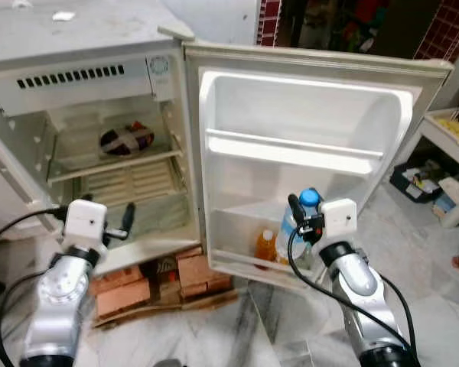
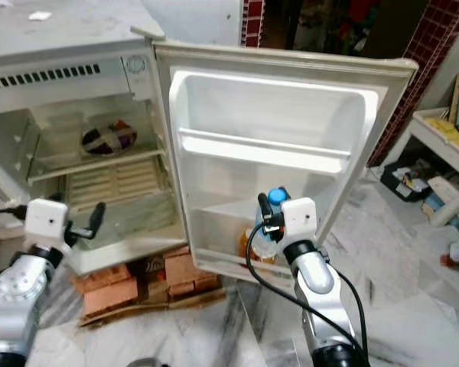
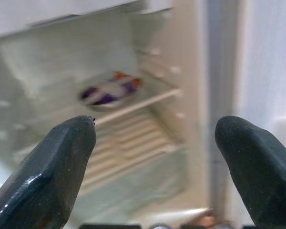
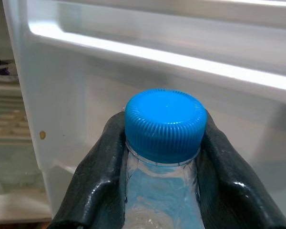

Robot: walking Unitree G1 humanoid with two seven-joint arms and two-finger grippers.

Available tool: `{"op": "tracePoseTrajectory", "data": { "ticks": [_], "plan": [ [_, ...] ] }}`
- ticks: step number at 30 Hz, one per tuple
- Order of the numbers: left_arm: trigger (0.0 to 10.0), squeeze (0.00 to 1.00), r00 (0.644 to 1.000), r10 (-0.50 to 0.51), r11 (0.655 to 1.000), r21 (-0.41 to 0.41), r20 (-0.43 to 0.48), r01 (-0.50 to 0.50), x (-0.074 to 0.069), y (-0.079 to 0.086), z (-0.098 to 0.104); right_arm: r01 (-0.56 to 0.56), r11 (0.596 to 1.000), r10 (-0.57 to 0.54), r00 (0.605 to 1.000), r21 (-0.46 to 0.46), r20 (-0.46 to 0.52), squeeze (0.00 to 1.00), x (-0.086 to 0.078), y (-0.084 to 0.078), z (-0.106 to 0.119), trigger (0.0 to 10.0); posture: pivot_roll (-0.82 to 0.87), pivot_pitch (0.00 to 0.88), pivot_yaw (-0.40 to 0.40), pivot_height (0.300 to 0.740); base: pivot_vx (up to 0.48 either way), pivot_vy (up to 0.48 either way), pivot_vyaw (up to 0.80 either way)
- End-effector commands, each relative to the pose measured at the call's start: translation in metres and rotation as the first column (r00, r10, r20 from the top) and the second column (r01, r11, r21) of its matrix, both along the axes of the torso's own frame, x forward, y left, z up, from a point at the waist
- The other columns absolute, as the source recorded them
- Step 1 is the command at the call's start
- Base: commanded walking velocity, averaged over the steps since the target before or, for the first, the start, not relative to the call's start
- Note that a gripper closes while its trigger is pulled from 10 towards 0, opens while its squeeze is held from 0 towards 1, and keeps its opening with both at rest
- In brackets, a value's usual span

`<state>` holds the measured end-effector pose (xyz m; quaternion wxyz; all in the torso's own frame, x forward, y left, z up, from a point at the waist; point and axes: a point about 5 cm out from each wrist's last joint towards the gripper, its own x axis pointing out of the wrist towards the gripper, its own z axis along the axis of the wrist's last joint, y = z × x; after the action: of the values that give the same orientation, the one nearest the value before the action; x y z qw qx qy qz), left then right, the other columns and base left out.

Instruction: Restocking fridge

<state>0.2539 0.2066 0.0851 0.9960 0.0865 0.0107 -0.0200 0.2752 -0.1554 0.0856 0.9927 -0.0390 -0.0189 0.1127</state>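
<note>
— Which step were you on?

— Mid-placement, I'd judge. My right gripper (image 4: 163,157) was clamped on the neck of a clear water bottle (image 1: 302,222) with a ribbed blue cap (image 4: 164,123), and the bottle stood upright at the lower door shelf (image 1: 249,267) of the open fridge (image 1: 92,84). An orange juice bottle (image 1: 265,246) stood just beside it, at its nine o'clock.

— And the next move?

— Settling it behind the shelf rail, then opening the fingers without nudging the orange one. I couldn't tell if its base was already down.

— Your other arm?

— My left gripper (image 3: 155,157) hung wide open, holding nothing, facing the main compartment. At its twelve o'clock a dark purple-and-white packet (image 1: 126,140) lay on the shelf above the slatted one.

— Materials?

— Thin, crushable plastic bottle; smooth white moulded door liner (image 1: 298,115); rough red bricks (image 1: 122,294) under the cabinet; glossy marble floor (image 1: 237,336).
</note>
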Motion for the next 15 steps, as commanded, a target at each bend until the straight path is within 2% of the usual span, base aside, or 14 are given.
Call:
{"op": "tracePoseTrajectory", "data": {
  "ticks": [1,3,6,12,15],
  "plan": [
    [10.0,0.00,0.999,0.039,0.999,-0.003,0.000,-0.039,-0.007,-0.002,-0.004,0.023,1.000,-0.024,0.999,0.007,0.030,0.00,-0.001,-0.003,0.005,10.0,0.04,0.000,-0.027,0.740,0.000,0.000,0.00],
    [10.0,0.00,0.997,0.073,0.997,-0.027,-0.027,-0.074,-0.013,-0.006,-0.015,0.030,0.999,-0.030,0.999,0.020,0.025,0.00,-0.002,-0.002,0.004,10.0,0.04,0.000,-0.035,0.740,0.000,0.000,0.00],
    [10.0,0.00,0.997,0.067,0.996,-0.051,-0.048,-0.069,-0.015,-0.009,-0.021,0.032,0.999,-0.033,0.999,0.043,0.026,0.00,-0.002,0.000,0.005,10.0,0.04,0.000,-0.038,0.740,0.000,0.000,0.00],
    [10.0,0.00,0.998,0.030,0.998,-0.061,-0.060,-0.033,-0.016,-0.012,-0.019,0.018,0.998,-0.021,0.999,0.068,0.046,0.00,0.001,0.002,0.009,10.0,0.04,0.000,-0.033,0.740,0.000,0.000,0.00],
    [10.0,0.00,0.998,0.029,0.998,-0.056,-0.058,-0.032,-0.015,-0.011,-0.018,-0.010,0.999,0.008,0.998,0.038,0.063,0.00,0.000,0.005,0.011,10.0,0.04,0.000,-0.030,0.740,0.000,0.000,0.00]
  ]
}}
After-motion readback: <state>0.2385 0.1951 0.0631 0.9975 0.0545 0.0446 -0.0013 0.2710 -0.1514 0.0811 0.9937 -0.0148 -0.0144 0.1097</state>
